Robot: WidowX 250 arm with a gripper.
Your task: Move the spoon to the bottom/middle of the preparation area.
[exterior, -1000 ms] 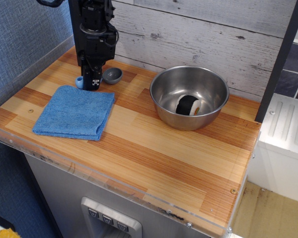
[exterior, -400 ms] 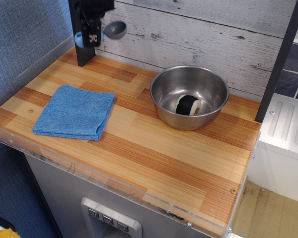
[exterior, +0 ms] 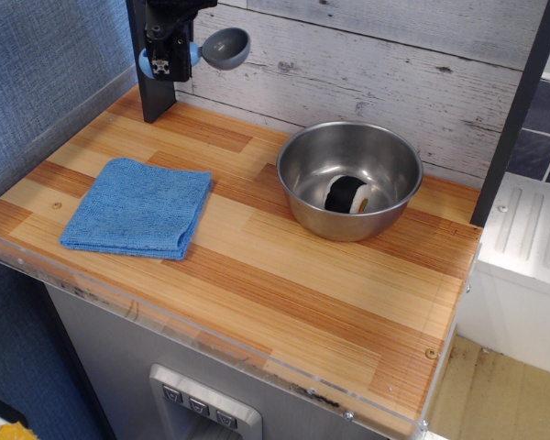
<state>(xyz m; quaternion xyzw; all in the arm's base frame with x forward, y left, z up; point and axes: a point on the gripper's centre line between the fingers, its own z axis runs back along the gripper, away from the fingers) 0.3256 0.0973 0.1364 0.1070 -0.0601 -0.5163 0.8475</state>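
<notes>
Gripper [exterior: 165,62]: clamped on spoon [exterior: 222,47] handle, held high at back-left, above preparation area [exterior: 284,275]. Step: carry. Next: travel to front-middle planks between blue cloth [exterior: 137,207] and steel bowl [exterior: 349,179], lower, release.

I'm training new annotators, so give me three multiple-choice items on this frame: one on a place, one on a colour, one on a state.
1. Where is the spoon?
A. in the gripper, above the counter
B. in the bowl
C. on the cloth

2. The cloth's colour?
A. red
B. blue
C. white

3. The bowl is:
A. overturned
B. upright, something black and white inside
C. upright, empty

Answers: 1 A, the fingers grip its handle in the air. 2 B, plainly blue. 3 B, its opening faces up, with the item in it.
</notes>
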